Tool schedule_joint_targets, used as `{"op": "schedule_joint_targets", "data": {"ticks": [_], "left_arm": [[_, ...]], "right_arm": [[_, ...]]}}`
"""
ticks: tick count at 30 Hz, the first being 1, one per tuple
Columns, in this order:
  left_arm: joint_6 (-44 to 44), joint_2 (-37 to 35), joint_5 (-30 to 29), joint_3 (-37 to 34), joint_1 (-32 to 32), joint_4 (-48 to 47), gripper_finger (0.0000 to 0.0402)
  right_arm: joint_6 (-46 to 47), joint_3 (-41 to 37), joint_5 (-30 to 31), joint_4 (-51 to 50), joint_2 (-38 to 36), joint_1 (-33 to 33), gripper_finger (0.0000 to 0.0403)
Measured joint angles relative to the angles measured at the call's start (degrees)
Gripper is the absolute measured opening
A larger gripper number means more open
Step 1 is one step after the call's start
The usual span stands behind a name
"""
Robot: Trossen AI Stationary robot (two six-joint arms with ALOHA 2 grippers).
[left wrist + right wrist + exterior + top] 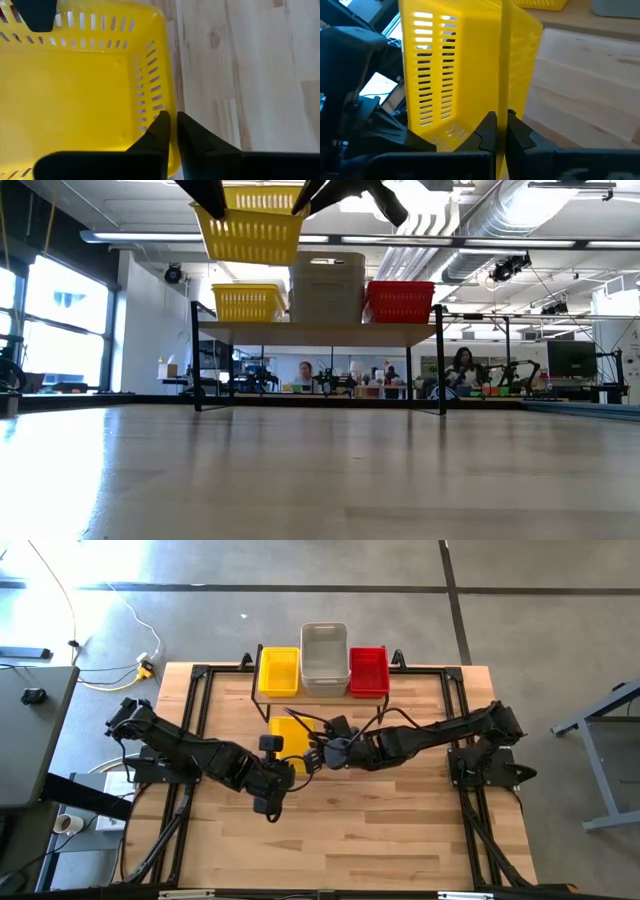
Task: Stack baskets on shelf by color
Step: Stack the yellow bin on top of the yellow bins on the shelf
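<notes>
Baskets counted: two yellow, one grey-white [324, 658], one red [368, 670]. On the shelf [320, 333], one yellow [279, 671], the grey-white and the red side by side. Second yellow basket [247, 225] held above the table, left gripper [173, 124] and right gripper [501, 122] both clenched on its wall

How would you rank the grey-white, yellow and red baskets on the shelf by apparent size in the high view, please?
1. The grey-white basket looks largest, though it may be a taller stack, so nearer the camera.
2. The yellow basket on the shelf and the red basket look alike; I would not rank them.
</notes>
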Motion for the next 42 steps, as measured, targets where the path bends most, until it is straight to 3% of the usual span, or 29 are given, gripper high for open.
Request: {"op": "schedule_joint_targets", "data": {"ticks": [10,20,25,42], "left_arm": [[0.23,0.00,-0.68,0.00,-0.65,-0.16,0.0004],[-2.40,0.00,-1.68,0.00,-2.93,-1.65,0.0001],[-3.54,-0.34,-1.26,-0.02,-3.56,-2.47,0.0001],[-5.70,-9.07,-5.25,0.33,-3.76,-4.60,0.0001]], "right_arm": [[-3.84,0.00,0.38,0.45,0.00,-0.08,0.0007],[-6.55,0.09,-0.32,0.35,-0.30,-1.06,0.0111],[-7.67,0.17,0.31,-0.48,-1.90,-1.71,0.0144],[-16.69,0.17,0.34,-3.87,-12.19,-1.97,0.0151]]}}
